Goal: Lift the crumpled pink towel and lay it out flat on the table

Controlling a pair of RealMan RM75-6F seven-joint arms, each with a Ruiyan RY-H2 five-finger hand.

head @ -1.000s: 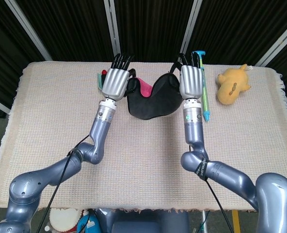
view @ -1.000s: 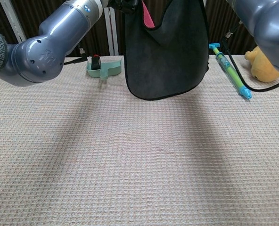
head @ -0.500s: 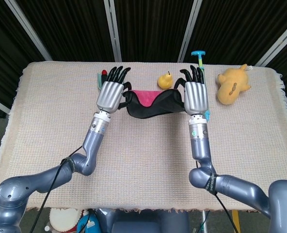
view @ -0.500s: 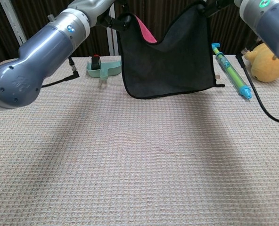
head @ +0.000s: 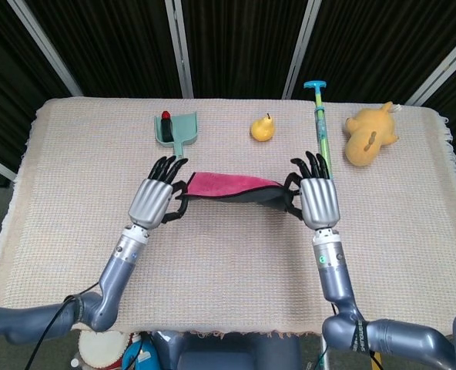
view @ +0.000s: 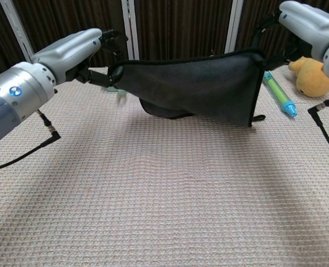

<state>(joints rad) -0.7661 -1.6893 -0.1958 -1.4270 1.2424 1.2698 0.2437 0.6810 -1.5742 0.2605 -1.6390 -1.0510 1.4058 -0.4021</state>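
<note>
The towel [head: 229,187] hangs in the air near the middle of the desk [head: 74,200], stretched between the two hands so that its top edge runs almost straight from 9 o'clock to 3 o'clock. The left hand [head: 152,202] pinches one upper corner, its fingers [view: 100,78] curled around the cloth, and the right hand [head: 317,199] grips the other corner the same way. Held well apart like this, the hands pull the wrinkles out of the cloth before it goes down.

From the head view the pink face shows on top. From the chest view only the dark underside [view: 198,89] is seen, sagging in the middle, with its lower edge close to the desk or perhaps just touching; I cannot tell which.

The other things lie out of the way toward 12 o'clock: a green dustpan [head: 173,129] at about 11, a small yellow pear [head: 263,128] at 12, a blue-green pump [head: 320,127] at about 1 and a yellow plush toy [head: 370,135] toward 2. That leaves bare cloth below and toward 6 o'clock, which seems the reason for holding the towel there. Lowering both hands evenly should lay it flat.
</note>
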